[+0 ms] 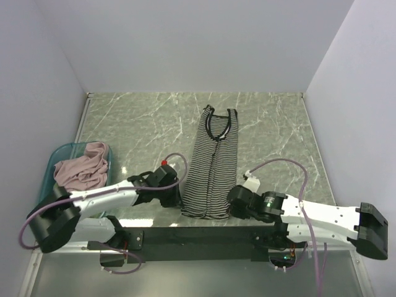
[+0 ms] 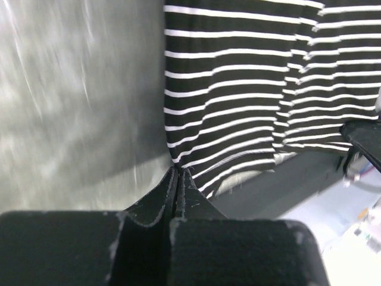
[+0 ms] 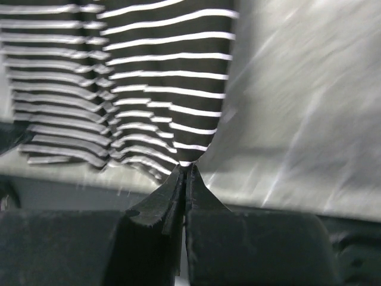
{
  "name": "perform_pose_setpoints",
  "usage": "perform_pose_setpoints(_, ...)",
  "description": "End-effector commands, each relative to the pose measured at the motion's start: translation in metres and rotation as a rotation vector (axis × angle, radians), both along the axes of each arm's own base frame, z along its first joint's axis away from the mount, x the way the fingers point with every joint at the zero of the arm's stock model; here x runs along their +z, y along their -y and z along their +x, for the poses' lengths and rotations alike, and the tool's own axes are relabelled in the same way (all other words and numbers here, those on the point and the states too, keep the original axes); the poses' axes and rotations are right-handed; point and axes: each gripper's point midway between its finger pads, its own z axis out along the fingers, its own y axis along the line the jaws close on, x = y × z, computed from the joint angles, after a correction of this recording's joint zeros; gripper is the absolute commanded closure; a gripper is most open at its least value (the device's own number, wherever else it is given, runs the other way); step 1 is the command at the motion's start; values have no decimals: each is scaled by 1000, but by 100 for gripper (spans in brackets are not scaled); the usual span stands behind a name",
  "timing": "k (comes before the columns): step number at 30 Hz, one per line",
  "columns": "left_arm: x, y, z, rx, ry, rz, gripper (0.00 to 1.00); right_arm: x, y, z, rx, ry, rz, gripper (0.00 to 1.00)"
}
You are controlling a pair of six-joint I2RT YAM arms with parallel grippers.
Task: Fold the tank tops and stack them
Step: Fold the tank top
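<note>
tub (image 1: 52, 162): far left, keeps the bunched pink top (image 1: 83, 167) waiting.
left gripper (image 2: 178, 174): pinched shut on the near-left hem corner of the striped top (image 1: 213, 167).
striped top: centre, narrowed lengthwise, neck far; probably ready for folding hem-to-neck.
right gripper (image 3: 186, 170): clamped on the near-right hem corner, so the hem should lift evenly.

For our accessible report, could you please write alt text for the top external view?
A striped tank top lies on a marble table, its near hem corners pinched by the left claw and right claw; a teal tub holds pink cloth.
</note>
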Motion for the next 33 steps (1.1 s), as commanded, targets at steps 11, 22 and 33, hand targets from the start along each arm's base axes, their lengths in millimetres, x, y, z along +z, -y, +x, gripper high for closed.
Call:
perform_pose_setpoints(11, 68, 1, 17, 11, 82, -20, 99, 63, -10, 14, -53, 82, 46, 100)
perform_pose_setpoints(22, 118, 43, 162, 86, 180, -135, 99, 94, 8, 131, -94, 214, -1, 100)
perform_pose_setpoints(33, 96, 59, 275, 222, 163, -150, 99, 89, 30, 237, -168, 225, -3, 100)
